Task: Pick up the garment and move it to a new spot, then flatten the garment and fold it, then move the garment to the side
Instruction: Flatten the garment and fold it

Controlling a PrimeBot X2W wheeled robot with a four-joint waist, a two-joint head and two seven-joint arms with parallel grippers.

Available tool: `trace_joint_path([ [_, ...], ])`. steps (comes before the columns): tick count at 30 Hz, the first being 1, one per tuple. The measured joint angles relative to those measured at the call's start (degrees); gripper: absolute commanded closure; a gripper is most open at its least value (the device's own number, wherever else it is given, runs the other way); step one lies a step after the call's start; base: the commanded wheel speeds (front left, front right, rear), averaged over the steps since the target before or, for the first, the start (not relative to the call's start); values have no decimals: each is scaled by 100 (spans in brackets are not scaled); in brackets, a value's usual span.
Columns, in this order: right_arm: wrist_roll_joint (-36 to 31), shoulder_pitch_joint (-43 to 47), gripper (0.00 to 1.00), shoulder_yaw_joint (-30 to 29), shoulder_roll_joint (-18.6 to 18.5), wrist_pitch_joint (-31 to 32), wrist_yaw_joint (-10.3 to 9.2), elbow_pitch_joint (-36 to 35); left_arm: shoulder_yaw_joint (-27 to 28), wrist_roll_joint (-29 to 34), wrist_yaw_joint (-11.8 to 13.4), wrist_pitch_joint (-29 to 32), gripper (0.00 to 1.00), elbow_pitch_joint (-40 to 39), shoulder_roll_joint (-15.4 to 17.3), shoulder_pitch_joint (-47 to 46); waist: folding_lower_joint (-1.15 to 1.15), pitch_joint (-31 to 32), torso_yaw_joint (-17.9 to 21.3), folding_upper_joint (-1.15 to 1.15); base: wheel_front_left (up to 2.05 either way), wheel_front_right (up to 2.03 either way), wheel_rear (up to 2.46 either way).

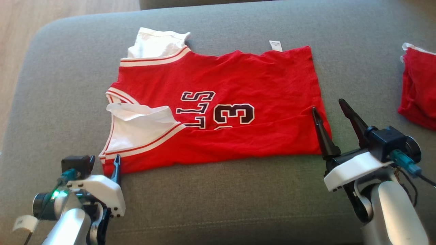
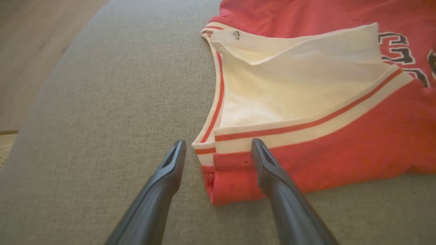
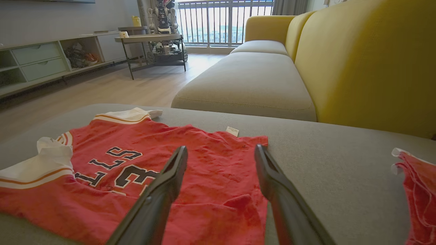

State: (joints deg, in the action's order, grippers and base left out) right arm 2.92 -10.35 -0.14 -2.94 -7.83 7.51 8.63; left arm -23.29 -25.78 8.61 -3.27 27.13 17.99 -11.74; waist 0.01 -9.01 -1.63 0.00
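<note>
Lying at left gripper (image 2: 218, 144): garment (image 2: 340, 153) corner

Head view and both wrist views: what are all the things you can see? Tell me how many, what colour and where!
jersey: one, red with white trim and dark lettering, spread on the cushion
label: one, white, at the jersey's far edge
second garment: one, red with white edge, on the cushion at the robot's right
cushion: one, grey, under both garments
sofa: one, yellow, behind the cushion
floor: one, light wood, beside the cushion
side table: one, dark legs, far off on the floor
cabinet: one, pale, along the wall
left gripper: one, dark fingers, open, astride the jersey's shoulder corner
right gripper: one, dark fingers, open, at the jersey's hem end
</note>
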Motion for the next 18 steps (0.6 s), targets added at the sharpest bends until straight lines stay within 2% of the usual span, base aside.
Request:
trace_joint_path([
  [9,18,0,0,-68,0,-33,0,25,27,-12,147,118,0,322,-5,-55,-1,-38,195,0,0,0,0],
  [18,19,-29,0,-68,0,-73,0,21,67,-175,164,408,0,490,-7,-323,-1,-157,322,0,0,0,0],
])
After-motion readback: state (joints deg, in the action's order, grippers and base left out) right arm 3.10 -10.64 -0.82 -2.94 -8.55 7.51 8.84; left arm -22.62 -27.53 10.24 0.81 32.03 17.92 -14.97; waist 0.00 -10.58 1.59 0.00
